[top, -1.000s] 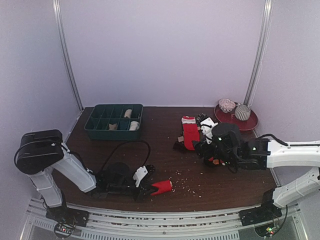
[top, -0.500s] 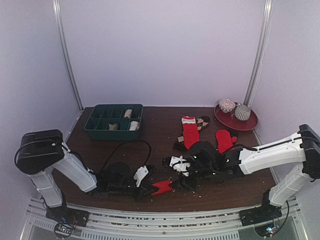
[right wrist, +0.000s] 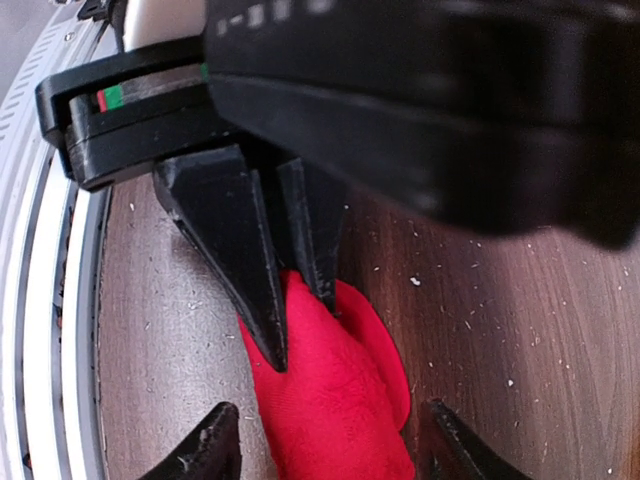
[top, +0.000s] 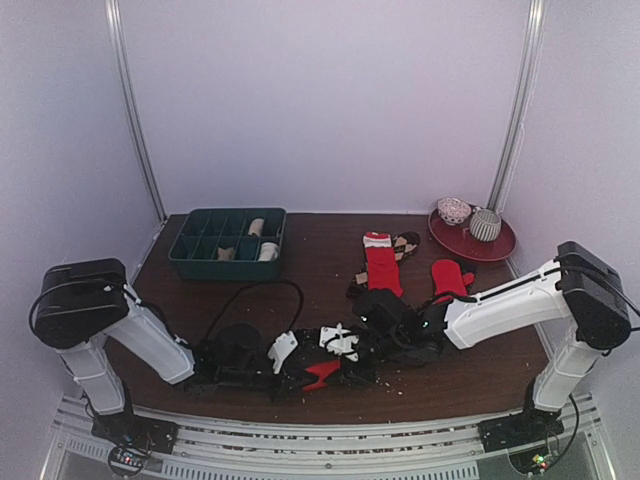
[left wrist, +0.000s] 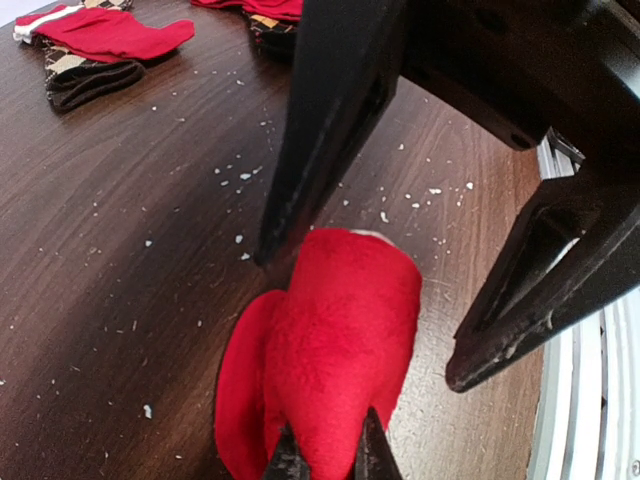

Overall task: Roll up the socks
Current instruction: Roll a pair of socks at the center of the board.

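Note:
A small red sock (left wrist: 335,350), partly rolled, lies on the dark wood table near the front edge. My left gripper (left wrist: 330,460) is shut on its near end, one thin fingertip on each side. My right gripper (right wrist: 325,450) is open, and its jaws stand on either side of the same red sock (right wrist: 330,390) without touching it. In the top view the two grippers meet at the sock (top: 322,372). Another red sock with a white cuff (top: 380,262), a loose red sock (top: 448,278) and a brown diamond-patterned sock (top: 405,243) lie further back.
A dark green compartment tray (top: 226,270) with rolled socks in it stands at the back left. A red plate (top: 495,250) with two bowls is at the back right. A black cable (top: 250,290) loops behind the left arm. Lint specks lie on the table.
My right arm has swung from the sock pile at the right to the front centre, leaving a red sock behind, and its open jaws now straddle the sock held by my left gripper. The left arm stayed still.

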`<state>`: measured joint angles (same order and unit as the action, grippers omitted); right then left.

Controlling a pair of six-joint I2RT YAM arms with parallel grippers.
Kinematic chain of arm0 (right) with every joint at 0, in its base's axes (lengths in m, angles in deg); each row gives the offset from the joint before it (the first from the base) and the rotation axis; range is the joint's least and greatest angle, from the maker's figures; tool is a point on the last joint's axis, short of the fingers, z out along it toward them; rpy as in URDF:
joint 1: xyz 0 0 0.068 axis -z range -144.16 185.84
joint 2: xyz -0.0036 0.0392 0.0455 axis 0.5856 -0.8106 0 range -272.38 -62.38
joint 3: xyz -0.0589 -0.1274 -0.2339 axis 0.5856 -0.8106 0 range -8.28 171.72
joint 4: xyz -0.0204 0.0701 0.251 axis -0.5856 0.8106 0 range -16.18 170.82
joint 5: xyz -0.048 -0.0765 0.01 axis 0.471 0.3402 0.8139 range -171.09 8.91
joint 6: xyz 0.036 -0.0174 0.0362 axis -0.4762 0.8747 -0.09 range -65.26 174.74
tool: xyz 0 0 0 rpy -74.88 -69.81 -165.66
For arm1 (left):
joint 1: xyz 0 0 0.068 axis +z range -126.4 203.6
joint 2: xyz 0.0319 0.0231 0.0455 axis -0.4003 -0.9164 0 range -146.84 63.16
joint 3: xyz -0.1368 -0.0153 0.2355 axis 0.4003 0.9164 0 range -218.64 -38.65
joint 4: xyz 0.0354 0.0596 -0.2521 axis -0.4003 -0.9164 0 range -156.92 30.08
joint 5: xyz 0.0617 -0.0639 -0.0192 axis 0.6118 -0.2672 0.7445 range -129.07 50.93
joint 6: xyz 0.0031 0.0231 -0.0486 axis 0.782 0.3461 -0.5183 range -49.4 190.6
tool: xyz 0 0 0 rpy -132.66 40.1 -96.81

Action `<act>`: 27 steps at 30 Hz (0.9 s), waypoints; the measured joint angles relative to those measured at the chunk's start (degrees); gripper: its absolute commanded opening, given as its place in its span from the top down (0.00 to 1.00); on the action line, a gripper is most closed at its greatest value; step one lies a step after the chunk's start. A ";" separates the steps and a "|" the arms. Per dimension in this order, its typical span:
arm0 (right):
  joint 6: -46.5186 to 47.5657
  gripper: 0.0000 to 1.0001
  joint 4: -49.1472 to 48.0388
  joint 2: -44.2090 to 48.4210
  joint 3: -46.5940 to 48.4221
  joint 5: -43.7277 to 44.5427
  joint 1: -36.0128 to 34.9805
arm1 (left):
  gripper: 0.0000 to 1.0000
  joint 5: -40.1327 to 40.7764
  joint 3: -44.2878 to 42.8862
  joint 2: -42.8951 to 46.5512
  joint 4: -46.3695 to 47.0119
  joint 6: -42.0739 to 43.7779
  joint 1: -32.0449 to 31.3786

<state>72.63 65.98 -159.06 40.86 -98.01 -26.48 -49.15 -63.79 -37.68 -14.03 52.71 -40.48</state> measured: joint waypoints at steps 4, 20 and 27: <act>0.22 0.43 0.42 -0.57 0.13 -0.48 0.00 | 1.00 -0.09 -0.24 -0.17 -0.11 0.17 0.00; -0.22 0.43 -1.60 -2.32 -0.17 -1.09 0.72 | 1.00 -0.63 -0.48 -0.35 -0.52 -0.39 0.37; -0.42 0.43 -2.62 -0.81 -2.51 -0.24 1.84 | 1.00 -0.63 -0.48 -0.26 -0.63 -0.44 0.37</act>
<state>72.22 63.36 -159.87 38.35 -98.25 -24.65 -49.79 -64.27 -37.94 -14.67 52.28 -40.11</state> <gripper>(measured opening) 0.572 0.058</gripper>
